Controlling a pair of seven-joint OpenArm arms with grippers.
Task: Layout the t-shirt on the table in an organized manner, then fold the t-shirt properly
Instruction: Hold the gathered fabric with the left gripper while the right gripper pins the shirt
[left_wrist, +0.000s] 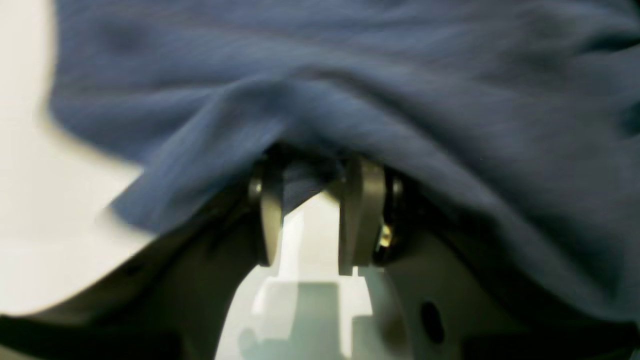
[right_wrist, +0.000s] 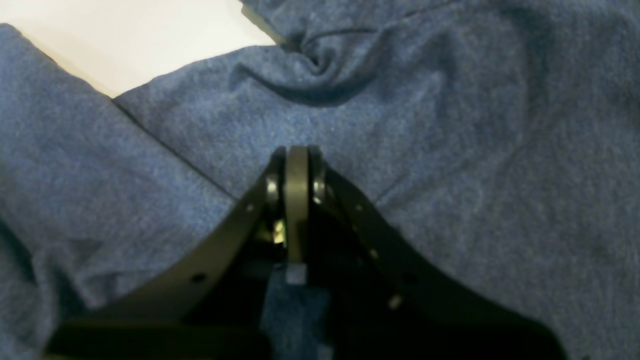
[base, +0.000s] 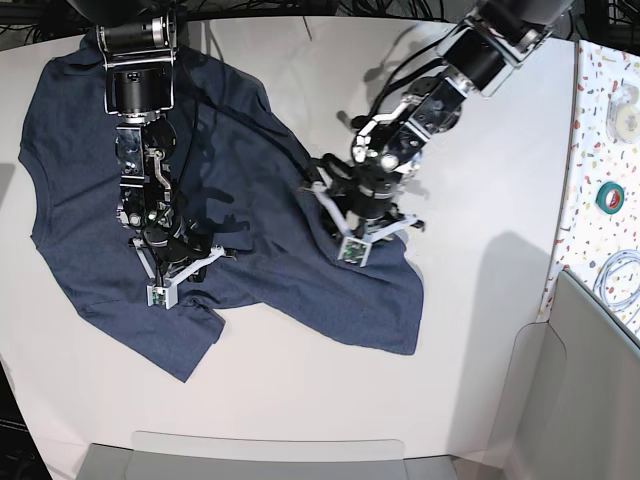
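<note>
The t-shirt (base: 250, 200) lies rumpled across the left and middle of the white table (base: 480, 330), one sleeve folded over at the near left. The right gripper (right_wrist: 297, 155) rests on the cloth with its jaws pressed tight together. The left gripper (left_wrist: 315, 180) has its fingers (left_wrist: 362, 210) parted under a fold of the cloth.

Both arms are black, built of jointed cylindrical segments with loose black cables looping along them. The left gripper (left_wrist: 312, 210) has flat grey-olive fingers (left_wrist: 362, 215) with small brass-coloured screws at the sides — and a pale, whitish block behind them. The right gripper (right_wrist: 297, 165) shows black perforated linkage bars meeting at a narrow olive pad, silver screw heads beside it.
</note>
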